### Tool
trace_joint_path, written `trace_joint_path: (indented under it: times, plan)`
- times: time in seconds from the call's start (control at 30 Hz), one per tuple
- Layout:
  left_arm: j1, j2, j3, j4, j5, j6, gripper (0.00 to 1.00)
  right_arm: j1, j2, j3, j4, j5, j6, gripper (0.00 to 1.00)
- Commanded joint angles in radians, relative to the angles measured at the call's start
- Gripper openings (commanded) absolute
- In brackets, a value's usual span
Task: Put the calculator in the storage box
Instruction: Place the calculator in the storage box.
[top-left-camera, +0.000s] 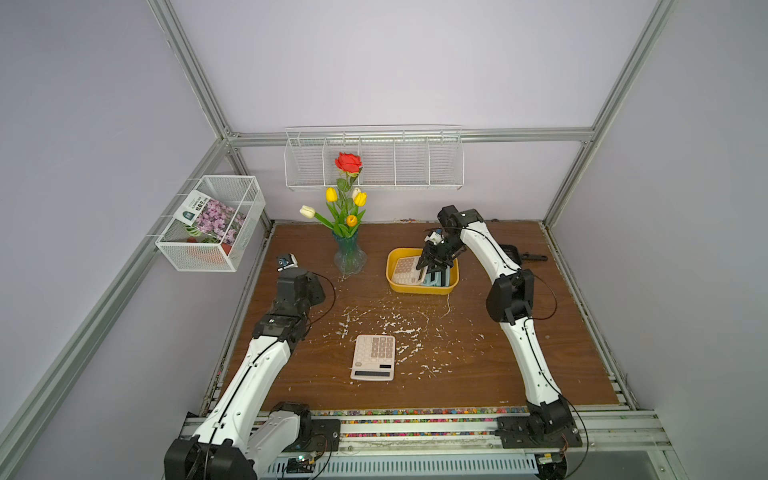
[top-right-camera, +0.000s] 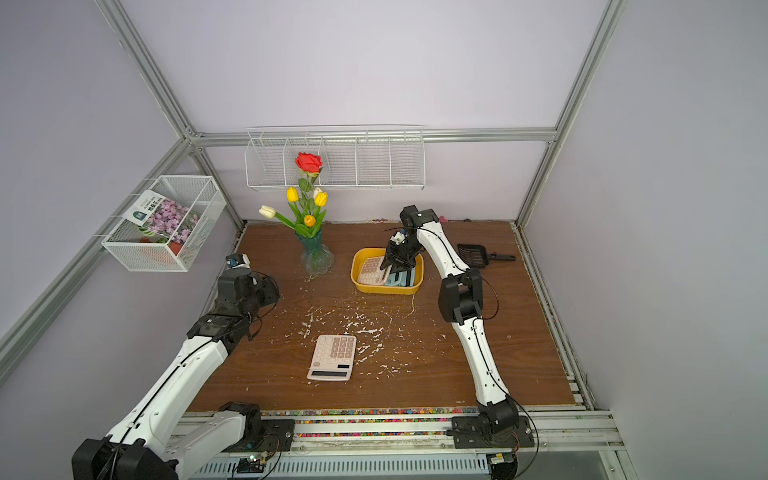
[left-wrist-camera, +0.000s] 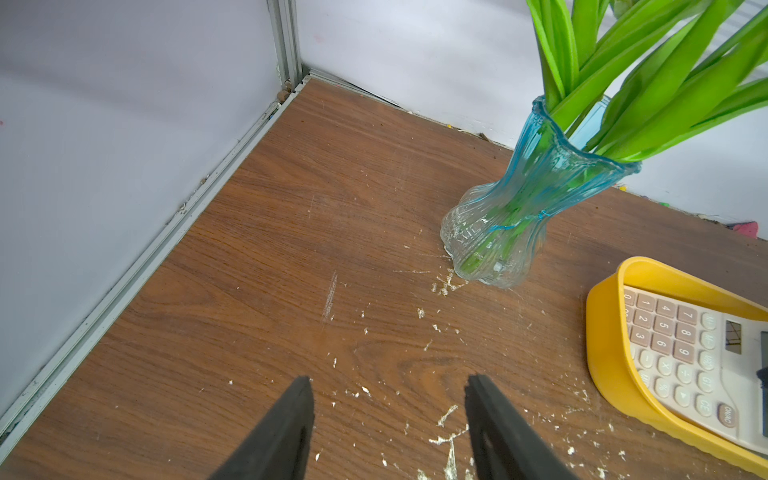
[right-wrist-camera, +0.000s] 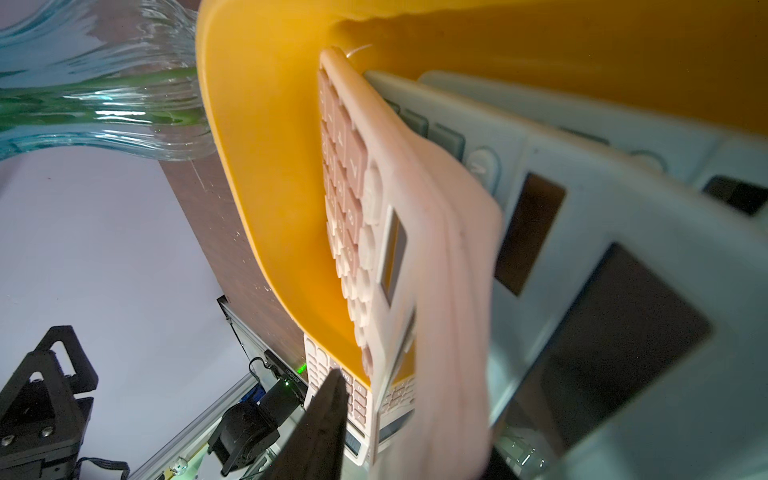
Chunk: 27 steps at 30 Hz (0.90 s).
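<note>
Over the storage box (top-left-camera: 419, 289): right gripper (top-left-camera: 434, 275), jaws partly parted, gripping nothing. At its nine o'clock, inside: pink calculator (top-left-camera: 406, 270), tilted.

My left arm (top-left-camera: 257, 365) folded back, left gripper (left-wrist-camera: 389, 379) angled down, jaws apart and empty, my right arm (top-left-camera: 528, 357) stretched forward, right gripper (top-left-camera: 434, 268) tipped downward.

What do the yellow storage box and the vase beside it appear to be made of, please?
Storage box: likely plastic, smooth semi-gloss, opaque, moulded rounded rim.
Vase: ribbed clear glass or clear plastic, blue-tinted at the neck; stems show through.
</note>
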Motion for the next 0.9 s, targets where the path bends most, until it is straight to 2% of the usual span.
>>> trace_joint_path:
  times: [0.0,0.2,0.37,0.87]
  plan:
    - [-0.003,-0.003,0.022,-0.004,-0.013,0.01,0.63,-0.003,-0.034,0.018,0.002,0.029,0.007,0.4]
    - [-0.003,-0.004,0.022,-0.002,-0.011,0.011,0.63,-0.008,-0.062,0.018,-0.018,0.066,0.003,0.42]
    - [-0.003,-0.005,0.021,-0.004,-0.013,0.01,0.63,-0.008,-0.078,0.018,-0.02,0.086,0.007,0.33]
    - [-0.003,0.001,0.023,-0.001,-0.01,0.009,0.62,0.0,-0.069,0.045,0.0,0.079,0.028,0.16]
